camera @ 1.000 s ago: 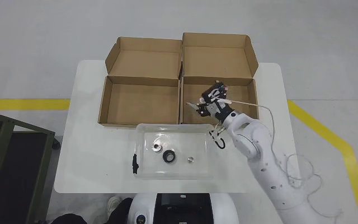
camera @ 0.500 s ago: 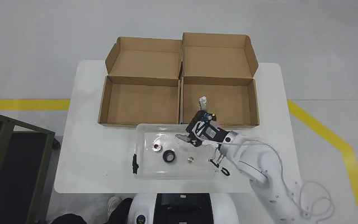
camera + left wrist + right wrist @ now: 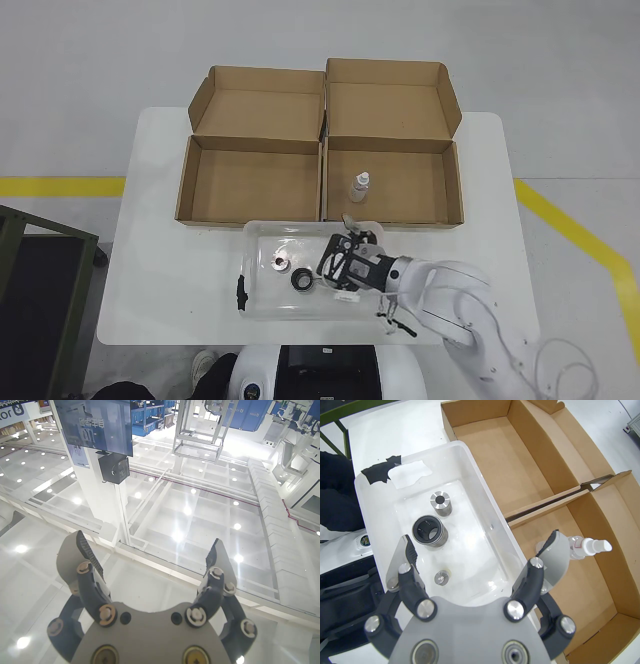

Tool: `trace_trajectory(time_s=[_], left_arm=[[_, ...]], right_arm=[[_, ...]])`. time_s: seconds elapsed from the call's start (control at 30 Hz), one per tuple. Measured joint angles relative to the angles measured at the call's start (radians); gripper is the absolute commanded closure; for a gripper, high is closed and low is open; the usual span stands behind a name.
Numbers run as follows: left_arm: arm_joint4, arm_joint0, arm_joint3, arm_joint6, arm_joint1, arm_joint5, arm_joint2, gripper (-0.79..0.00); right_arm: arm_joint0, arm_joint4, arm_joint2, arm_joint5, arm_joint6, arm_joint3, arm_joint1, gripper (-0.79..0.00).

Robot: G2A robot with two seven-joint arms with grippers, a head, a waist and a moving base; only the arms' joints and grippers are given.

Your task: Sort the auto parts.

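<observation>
A clear plastic bin near the table's front holds a silver cylinder, a black ring bearing and a small silver part. My right gripper hovers open over the bin's right half with nothing between its fingers; the right wrist view has the same gripper above the small silver part. A white spray bottle stands in the right cardboard box. The left cardboard box holds nothing. My left gripper is open, pointing up at a ceiling.
Both boxes stand side by side behind the bin, their lids folded back. Black tape and a white label sit on the bin's left end. Bare white table lies to the left and right of the bin.
The right gripper let go of the spray bottle in the right box, then drew back toward the table's front and now hangs open over the bin.
</observation>
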Motion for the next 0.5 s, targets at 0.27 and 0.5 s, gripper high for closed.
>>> trace_trajectory(time_s=[0.27,0.5], left_arm=[[0.0,0.0,0.0,0.0,0.0,0.0,0.0,-0.785],[0.0,0.0,0.0,0.0,0.0,0.0,0.0,-0.785]], right_arm=[[-0.014,0.013,-0.023,-0.047,0.106,-0.019,0.01,-0.785],[-0.019,0.029,-0.029,-0.058,0.174,-0.018,0.018,-0.763]])
